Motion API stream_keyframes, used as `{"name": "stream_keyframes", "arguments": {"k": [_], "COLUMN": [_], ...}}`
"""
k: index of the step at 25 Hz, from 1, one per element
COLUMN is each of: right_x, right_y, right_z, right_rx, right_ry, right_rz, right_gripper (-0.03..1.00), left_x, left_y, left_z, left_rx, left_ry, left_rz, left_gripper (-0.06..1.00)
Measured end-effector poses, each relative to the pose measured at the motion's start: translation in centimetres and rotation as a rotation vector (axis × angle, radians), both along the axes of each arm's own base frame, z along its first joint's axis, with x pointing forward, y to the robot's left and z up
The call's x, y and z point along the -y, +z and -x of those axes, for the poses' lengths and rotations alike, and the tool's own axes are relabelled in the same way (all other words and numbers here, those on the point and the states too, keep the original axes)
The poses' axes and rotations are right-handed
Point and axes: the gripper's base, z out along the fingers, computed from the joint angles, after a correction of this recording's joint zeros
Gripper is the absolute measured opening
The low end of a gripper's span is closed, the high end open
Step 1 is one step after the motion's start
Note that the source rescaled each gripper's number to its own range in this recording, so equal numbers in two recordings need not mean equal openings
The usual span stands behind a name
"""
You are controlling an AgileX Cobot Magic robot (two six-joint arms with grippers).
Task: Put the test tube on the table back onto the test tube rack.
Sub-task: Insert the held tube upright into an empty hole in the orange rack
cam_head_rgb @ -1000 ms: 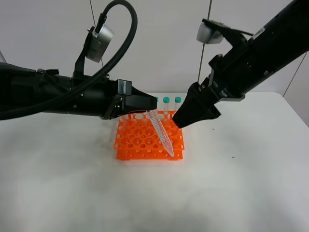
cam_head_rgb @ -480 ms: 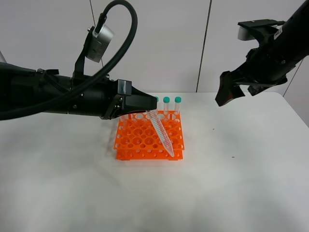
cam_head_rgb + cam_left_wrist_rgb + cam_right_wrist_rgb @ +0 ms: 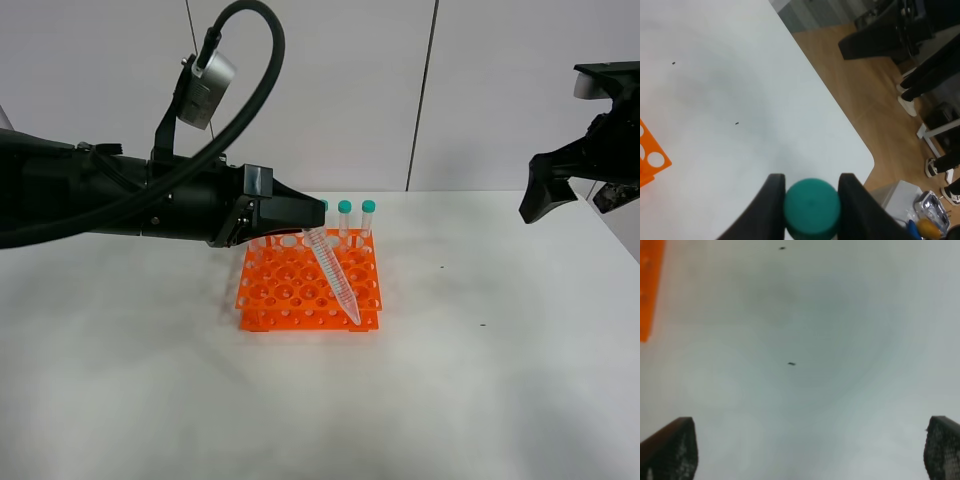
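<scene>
My left gripper (image 3: 305, 221) is shut on the teal cap of the test tube (image 3: 335, 275), which slants down with its pointed tip at the front right of the orange test tube rack (image 3: 270, 290). In the left wrist view the teal cap (image 3: 811, 207) sits between my two fingers (image 3: 771, 197), and a corner of the rack (image 3: 650, 160) shows. Teal-capped tubes (image 3: 356, 218) stand in the rack's back row. My right gripper (image 3: 537, 196) is open and empty, raised high at the far right, well away from the rack; its fingertips (image 3: 670, 447) hang over the white table (image 3: 800, 340).
The white table (image 3: 480, 380) spreads around the rack. Its rounded corner and edge (image 3: 867, 160) show in the left wrist view, with wooden floor, chair legs and feet beyond. A strip of the rack (image 3: 649, 285) is at the edge of the right wrist view.
My right arm has pulled away to the right, from beside the rack to the far right edge. My left gripper and the tube have not moved.
</scene>
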Motion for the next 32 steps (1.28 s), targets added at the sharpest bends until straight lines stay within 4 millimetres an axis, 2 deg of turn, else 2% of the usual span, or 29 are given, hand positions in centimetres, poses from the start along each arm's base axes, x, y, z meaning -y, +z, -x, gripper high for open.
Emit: {"name": "stream_keyframes", "arguments": {"k": [5, 13, 17, 20, 25, 27, 32], "right_x": [-1.8, -0.4, -0.2, 0.0, 0.4, 0.6, 0.9], "right_y": [0.0, -0.2, -0.7, -1.0, -1.9, -2.2, -3.0], "right_z": [0.3, 0.6, 2.4, 5.8, 14.0, 16.9, 23.3], "right_rx": [-0.016, -0.067, -0.091, -0.104, -0.074, 0.012, 0.355], "right_ry": [0.071, -0.005, -0.023, -0.03, -0.03, -0.034, -0.05], "right_rz": [0.0, 0.047, 0.046, 0.047, 0.042, 0.036, 0.006], "right_gripper": [1.0, 1.0, 1.0, 1.0, 1.0, 1.0, 1.0], "left_x": [0.0, 0.0, 0.0, 0.0, 0.0, 0.0, 0.0], "left_y": [0.0, 0.0, 0.0, 0.0, 0.0, 0.0, 0.0], "left_z": [0.0, 0.0, 0.0, 0.0, 0.0, 0.0, 0.0], "left_rx": [0.0, 0.002, 0.002, 0.003, 0.003, 0.003, 0.003], "left_ry": [0.0, -0.002, -0.003, -0.003, -0.003, -0.003, -0.003], "left_rz": [0.0, -0.004, -0.005, -0.005, -0.005, -0.005, -0.005], "left_gripper": [0.0, 0.0, 0.0, 0.0, 0.0, 0.0, 0.0]}}
